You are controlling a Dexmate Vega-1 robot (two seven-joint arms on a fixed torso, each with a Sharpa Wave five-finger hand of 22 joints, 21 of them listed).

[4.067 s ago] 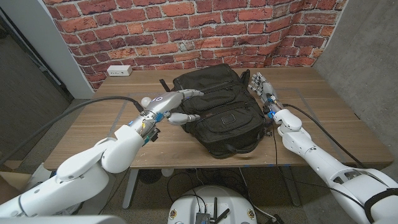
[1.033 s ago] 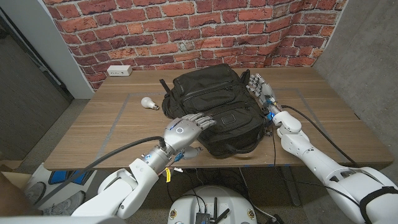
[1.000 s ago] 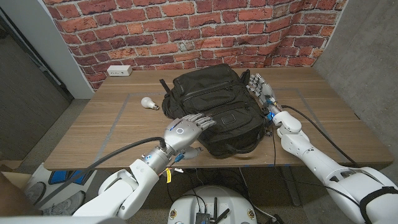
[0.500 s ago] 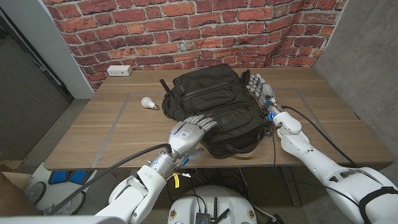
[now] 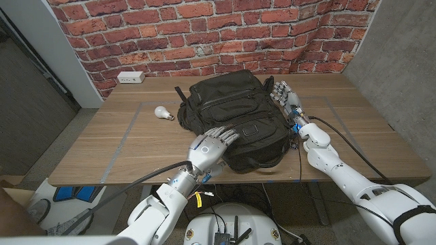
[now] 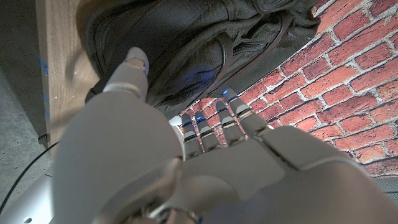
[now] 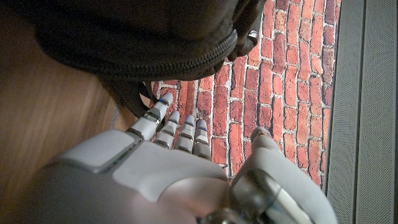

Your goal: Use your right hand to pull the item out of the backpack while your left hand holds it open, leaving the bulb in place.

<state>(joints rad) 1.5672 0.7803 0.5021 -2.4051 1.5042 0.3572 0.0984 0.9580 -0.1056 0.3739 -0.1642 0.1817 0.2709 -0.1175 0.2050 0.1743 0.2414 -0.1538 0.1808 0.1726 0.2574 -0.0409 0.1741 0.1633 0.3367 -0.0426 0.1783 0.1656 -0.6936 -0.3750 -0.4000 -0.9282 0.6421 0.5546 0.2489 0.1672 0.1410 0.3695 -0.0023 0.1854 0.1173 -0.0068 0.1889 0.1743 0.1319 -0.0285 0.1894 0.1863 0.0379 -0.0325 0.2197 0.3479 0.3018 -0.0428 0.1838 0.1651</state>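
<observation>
A black backpack (image 5: 235, 117) lies zipped on the wooden table (image 5: 122, 146). My left hand (image 5: 210, 145) hovers at its near left corner, fingers spread over the fabric, holding nothing. In the left wrist view the left hand (image 6: 186, 155) reaches toward the backpack (image 6: 199, 43). My right hand (image 5: 285, 95) stands beside the pack's right side, fingers extended and empty. The right wrist view has the right hand (image 7: 161, 155) close under the backpack (image 7: 137, 37), next to its zipper. A white bulb (image 5: 162, 112) lies on the table left of the pack.
A white power strip (image 5: 130, 77) sits at the table's far left, against the brick wall (image 5: 204, 27). Bare wood spreads left of the bulb and right of my right arm. A cable runs along the right forearm.
My left hand has pulled back from the pack's top left to its near left corner, uncovering the bulb. The right hand has stayed put.
</observation>
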